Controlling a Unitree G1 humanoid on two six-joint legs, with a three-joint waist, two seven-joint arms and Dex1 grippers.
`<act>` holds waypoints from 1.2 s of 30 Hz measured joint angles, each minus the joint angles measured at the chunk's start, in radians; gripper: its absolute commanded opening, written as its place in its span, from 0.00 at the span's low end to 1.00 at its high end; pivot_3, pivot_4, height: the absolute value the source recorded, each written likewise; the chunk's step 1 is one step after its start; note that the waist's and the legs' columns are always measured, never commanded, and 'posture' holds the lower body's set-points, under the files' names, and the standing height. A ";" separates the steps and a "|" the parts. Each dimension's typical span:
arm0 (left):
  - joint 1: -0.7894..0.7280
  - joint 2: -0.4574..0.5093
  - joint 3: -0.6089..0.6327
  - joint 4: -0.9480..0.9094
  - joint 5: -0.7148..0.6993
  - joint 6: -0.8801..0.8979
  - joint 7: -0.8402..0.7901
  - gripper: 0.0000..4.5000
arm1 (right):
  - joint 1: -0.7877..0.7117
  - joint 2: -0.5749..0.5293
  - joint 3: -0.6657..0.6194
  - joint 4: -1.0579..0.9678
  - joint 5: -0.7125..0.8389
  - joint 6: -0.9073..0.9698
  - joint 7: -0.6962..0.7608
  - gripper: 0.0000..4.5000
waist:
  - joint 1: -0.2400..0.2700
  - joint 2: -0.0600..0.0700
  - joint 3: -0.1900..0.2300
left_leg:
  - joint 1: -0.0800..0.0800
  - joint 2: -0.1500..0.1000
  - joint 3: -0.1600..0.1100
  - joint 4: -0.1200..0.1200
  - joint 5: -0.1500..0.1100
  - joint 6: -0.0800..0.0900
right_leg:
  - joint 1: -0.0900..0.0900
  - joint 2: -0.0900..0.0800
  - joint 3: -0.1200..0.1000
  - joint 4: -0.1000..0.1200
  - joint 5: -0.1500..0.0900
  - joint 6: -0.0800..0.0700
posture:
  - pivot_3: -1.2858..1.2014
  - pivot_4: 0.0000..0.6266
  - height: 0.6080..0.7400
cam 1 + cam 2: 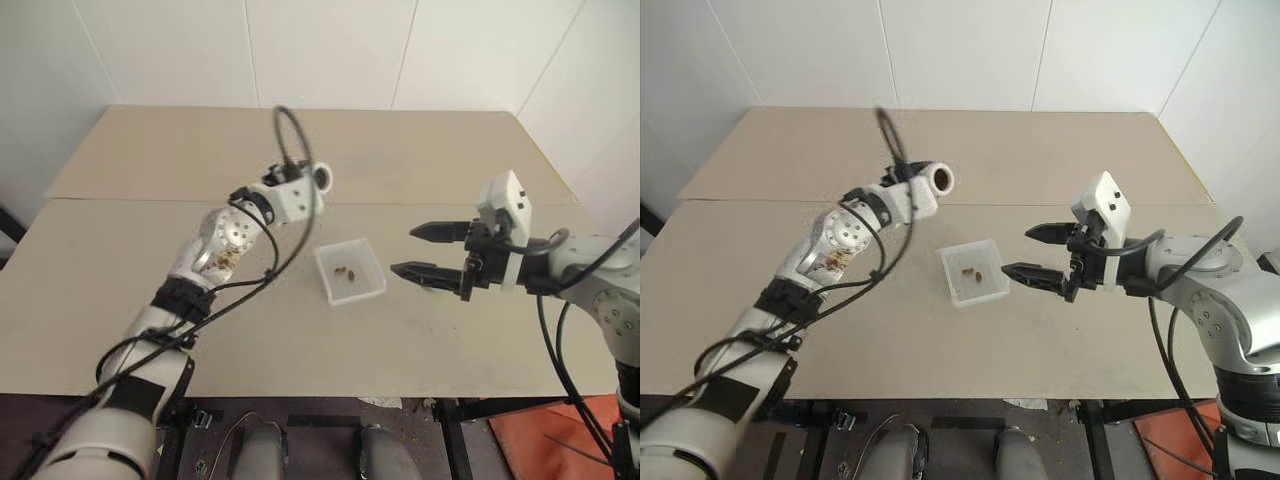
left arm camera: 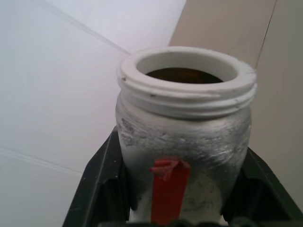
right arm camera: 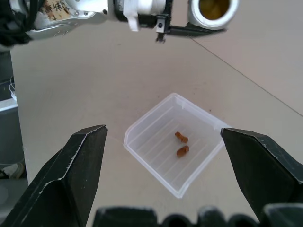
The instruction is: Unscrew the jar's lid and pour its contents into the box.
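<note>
Left gripper (image 2: 180,198) jaws clamp the open jar (image 2: 184,127); right gripper (image 1: 425,251) jaws gape empty beside the box (image 1: 350,270) holding brown pieces (image 3: 182,144).

Left hand (image 2: 182,189) raised, fingers clamped shut; right hand (image 1: 428,251) level, fingers spread wide.

A beige table (image 1: 420,330) stands against white panelled walls (image 1: 330,50); a seam crosses its top. An orange sheet (image 1: 560,440) lies on the dark floor, near right.

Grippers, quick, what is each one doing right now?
Left gripper: shut on the jar, lid off.
Right gripper: jaws open, holding nothing.
</note>
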 measured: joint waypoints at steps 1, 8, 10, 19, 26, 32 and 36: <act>0.017 -0.018 0.046 -0.024 -0.068 0.076 -0.023 0.43 | 0.000 0.003 0.000 0.000 0.000 -0.001 0.000 1.00 | 0.000 0.000 0.000 | 0.000 0.000 0.000 0.000 0.000 0.000 | 0.001 0.000 0.000 0.000 0.000 0.000 | 0.52 0.24 1.00; 0.146 -0.096 0.229 -0.068 -0.300 0.272 -0.058 0.43 | 0.000 0.018 0.001 0.001 -0.001 -0.004 0.001 1.00 | -0.004 0.000 0.000 | 0.001 0.000 0.000 0.000 0.000 0.000 | 0.001 0.000 0.000 0.000 0.000 0.000 | 0.52 0.24 1.00; 0.172 -0.124 0.241 -0.067 -0.312 0.271 -0.050 0.43 | 0.000 0.018 0.001 0.001 -0.001 -0.004 0.002 1.00 | -0.001 0.000 0.000 | 0.001 0.000 -0.001 0.000 0.000 0.000 | 0.001 0.000 0.000 0.000 0.000 0.000 | 0.52 0.24 1.00; 0.261 -0.182 0.260 -0.076 -0.344 0.178 -0.041 0.51 | 0.002 0.009 0.000 0.001 0.001 -0.004 0.012 1.00 | 0.003 0.000 0.000 | 0.002 0.000 0.000 0.000 0.000 0.000 | 0.002 0.000 0.000 -0.001 0.000 0.000 | 0.52 0.24 1.00; 0.334 -0.171 0.236 -0.105 -0.335 0.159 -0.051 1.00 | 0.002 0.005 0.002 0.000 0.001 -0.004 0.031 1.00 | 0.001 0.000 0.000 | 0.002 0.000 0.000 0.000 0.000 0.000 | 0.002 0.000 0.001 -0.001 0.000 0.000 | 0.52 0.24 1.00; 0.434 -0.097 0.234 -0.305 -0.345 0.222 -0.081 1.00 | 0.002 0.005 0.005 0.001 -0.001 -0.004 0.032 1.00 | -0.002 0.000 0.000 | 0.003 0.000 0.000 0.000 0.000 0.000 | 0.002 0.000 0.001 -0.001 0.000 0.000 | 0.52 0.24 1.00; 0.538 -0.002 0.235 -0.504 -0.383 0.319 -0.131 1.00 | 0.015 -0.004 0.006 0.000 -0.007 -0.004 0.034 1.00 | -0.003 0.000 0.000 | 0.003 0.000 0.000 -0.001 0.000 0.000 | 0.002 0.000 0.001 -0.001 0.000 0.000 | 0.52 0.24 1.00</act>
